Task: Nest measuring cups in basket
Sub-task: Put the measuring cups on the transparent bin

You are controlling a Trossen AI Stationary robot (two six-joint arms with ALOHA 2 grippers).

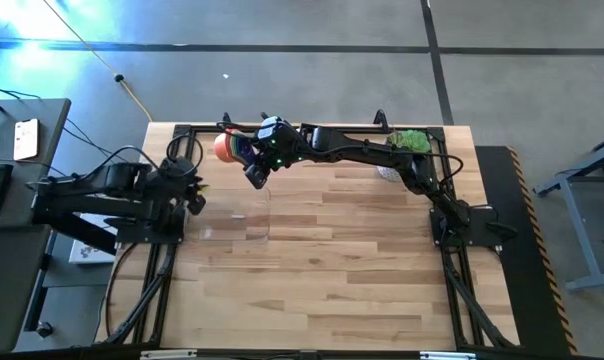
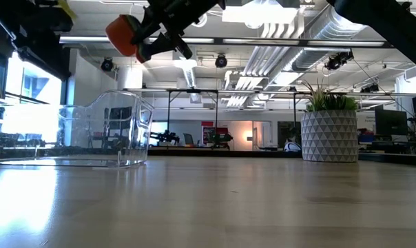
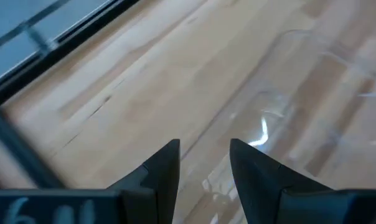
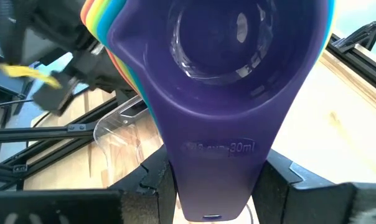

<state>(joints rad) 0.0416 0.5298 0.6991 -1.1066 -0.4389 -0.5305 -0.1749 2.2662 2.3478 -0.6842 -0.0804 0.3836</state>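
Cups sit nested in one stack, and the right end effector grips this stack by the handles. In the right wrist view the purple cup is the one facing the camera, with its flat handle pressed between the two dark fingers. Behind it the edges of more cups show in orange, yellow, green and blue. I cannot count how many cups are in the stack.

In the high view the right arm reaches from the right side of the tabletop toward the far left part, and the stack shows as an orange spot at its end effector. In the low view the stack hangs high above the tabletop, clear of the basket, which stands on the wood at the left. The basket looks empty.

The left arm is moving at the left edge of the tabletop. Its end effector is just beside the basket, with the fingers a little apart and nothing between them.

A white pot with a green plant stands at the far right of the tabletop.
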